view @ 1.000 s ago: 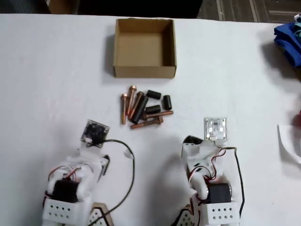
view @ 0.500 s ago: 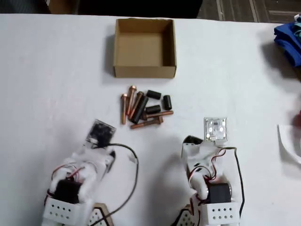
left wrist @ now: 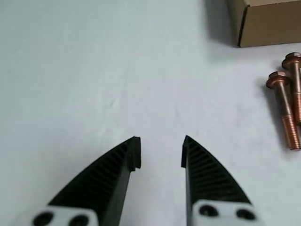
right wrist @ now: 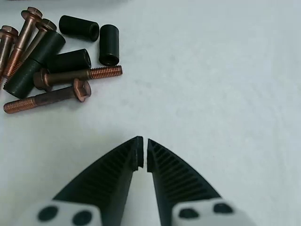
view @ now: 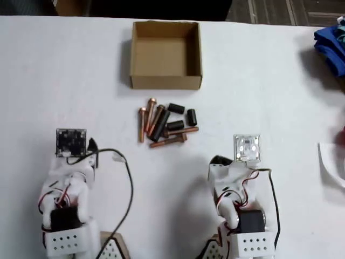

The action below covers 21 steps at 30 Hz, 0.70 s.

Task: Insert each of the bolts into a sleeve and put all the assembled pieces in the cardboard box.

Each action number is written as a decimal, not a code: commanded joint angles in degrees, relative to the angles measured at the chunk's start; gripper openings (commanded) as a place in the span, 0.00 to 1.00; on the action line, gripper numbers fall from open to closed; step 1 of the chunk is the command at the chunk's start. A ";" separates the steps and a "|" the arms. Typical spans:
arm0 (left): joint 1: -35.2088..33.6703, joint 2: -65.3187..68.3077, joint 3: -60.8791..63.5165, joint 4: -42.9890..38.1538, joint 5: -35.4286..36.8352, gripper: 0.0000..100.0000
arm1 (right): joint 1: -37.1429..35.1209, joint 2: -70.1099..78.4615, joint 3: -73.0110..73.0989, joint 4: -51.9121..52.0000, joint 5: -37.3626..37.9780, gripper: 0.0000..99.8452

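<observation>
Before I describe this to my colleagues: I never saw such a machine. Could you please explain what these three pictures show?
These are two small robot arms side by side at a white table. The high view looks down from above: the left arm and the right arm stand at the near edge. The other two pictures come from cameras on the wrists, so each shows its own black gripper. The left gripper is open; the right gripper is shut. Neither holds anything. Between the arms and the cardboard box lies a small heap of copper-coloured bolts and black sleeves. The bolts should go into the sleeves, then into the box.
</observation>
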 commanded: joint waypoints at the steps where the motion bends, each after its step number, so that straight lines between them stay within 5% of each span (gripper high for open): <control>1: 0.70 0.26 -4.35 3.87 -3.08 0.17 | -0.22 -0.04 0.53 0.31 -0.18 0.02; 11: 4.92 2.64 -12.70 10.64 -8.44 0.17 | -0.22 -0.04 0.53 0.31 -0.18 0.02; 21: 4.92 39.91 -42.86 12.84 -8.18 0.17 | -0.22 -0.04 0.53 0.31 -0.18 0.02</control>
